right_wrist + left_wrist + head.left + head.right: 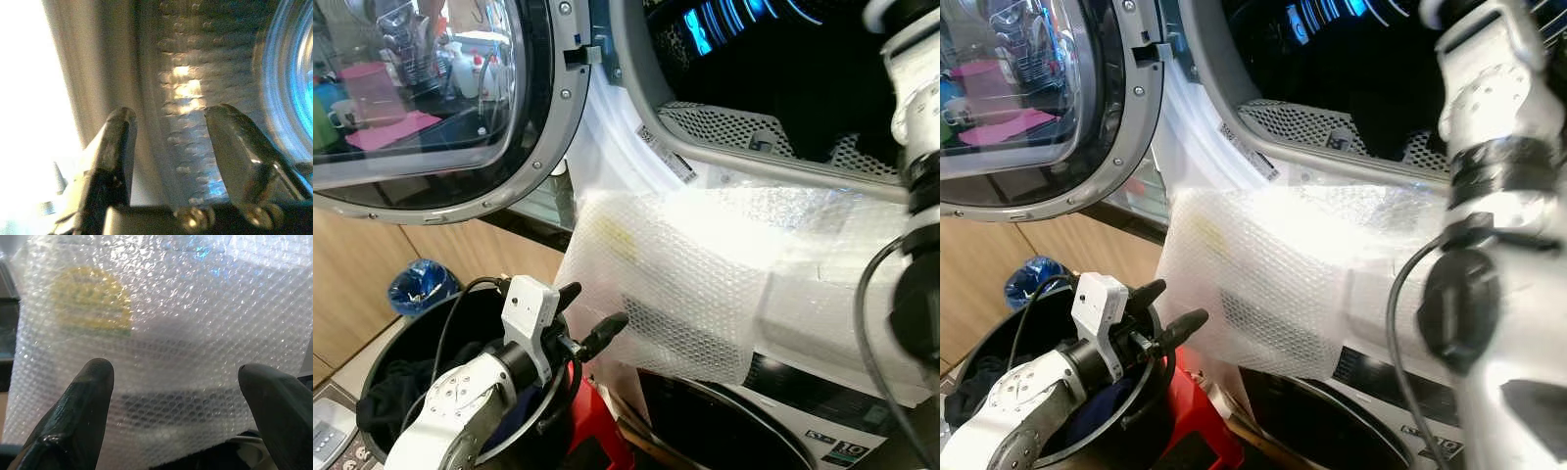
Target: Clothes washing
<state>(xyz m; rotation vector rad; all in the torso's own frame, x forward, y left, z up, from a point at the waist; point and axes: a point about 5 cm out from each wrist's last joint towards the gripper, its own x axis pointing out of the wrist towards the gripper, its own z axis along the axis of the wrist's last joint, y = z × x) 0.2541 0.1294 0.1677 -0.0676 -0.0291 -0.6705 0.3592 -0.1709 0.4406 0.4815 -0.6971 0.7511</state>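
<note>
Bubble wrap hanging just ahead of left gripper, jaws parted, empty; right gripper gaping inside drum; clothes lying below in bucket.

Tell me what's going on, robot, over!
Left gripper open, empty, above black laundry basket of dark clothes. Right gripper open, inside the drum. Door open. Bubble wrap draped across washer front.
</note>
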